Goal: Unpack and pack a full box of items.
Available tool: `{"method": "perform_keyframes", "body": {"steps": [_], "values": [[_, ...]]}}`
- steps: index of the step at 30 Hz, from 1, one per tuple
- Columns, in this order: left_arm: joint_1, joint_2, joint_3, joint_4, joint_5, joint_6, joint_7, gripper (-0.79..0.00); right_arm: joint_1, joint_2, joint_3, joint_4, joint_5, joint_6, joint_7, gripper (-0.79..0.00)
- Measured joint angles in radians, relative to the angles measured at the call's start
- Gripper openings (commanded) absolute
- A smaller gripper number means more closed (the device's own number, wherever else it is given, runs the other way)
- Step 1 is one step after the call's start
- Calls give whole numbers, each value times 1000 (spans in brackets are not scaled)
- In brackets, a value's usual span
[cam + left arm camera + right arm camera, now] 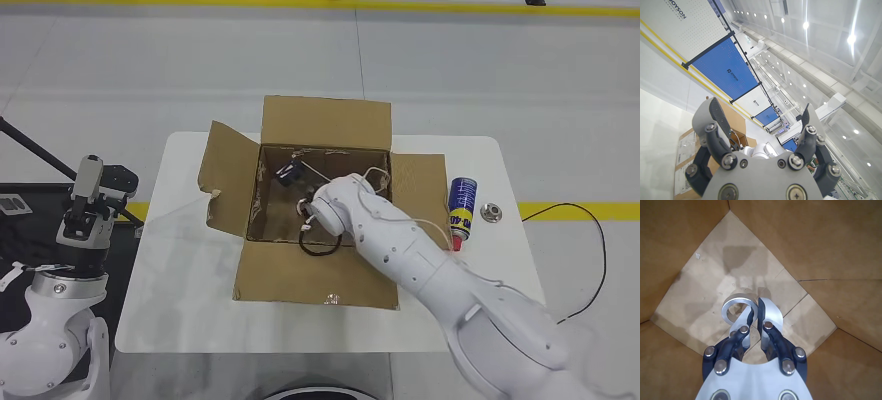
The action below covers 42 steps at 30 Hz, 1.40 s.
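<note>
One metal ring [738,301]: we are pinching it with our right gripper [756,307] inside the box [310,275]. Our left gripper [761,106] is standing wide open.

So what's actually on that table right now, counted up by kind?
Cardboard box: 1
Spray can: 1
Small round metal part: 1
Metal ring, gripped by the right end effector inside the box: 1
Total: 4

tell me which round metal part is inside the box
The ring pinched by the right gripper is inside the box. The other round metal piece lies on the table beside the spray can.
</note>
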Motion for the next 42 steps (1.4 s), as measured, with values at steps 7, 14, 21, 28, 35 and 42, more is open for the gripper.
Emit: {"method": "perform_keyframes", "body": {"steps": [7,14,21,28,35,42], "values": [[0,0,0,0,0,0,0,0,20,-40,-2,69,-9,-38,-3,-536],[0,0,0,0,0,0,0,0,32,-54,17,94,-26,-64,-5,-496],[0,0,0,0,0,0,0,0,16,-16,86,10,-38,-109,33,-480],[0,0,0,0,0,0,0,0,-77,75,220,-235,-78,-149,141,-456],[0,0,0,0,0,0,0,0,-277,194,485,-656,-133,-193,303,-428],[0,0,0,0,0,0,0,0,-481,269,804,-1017,-201,-186,363,-203]]}}
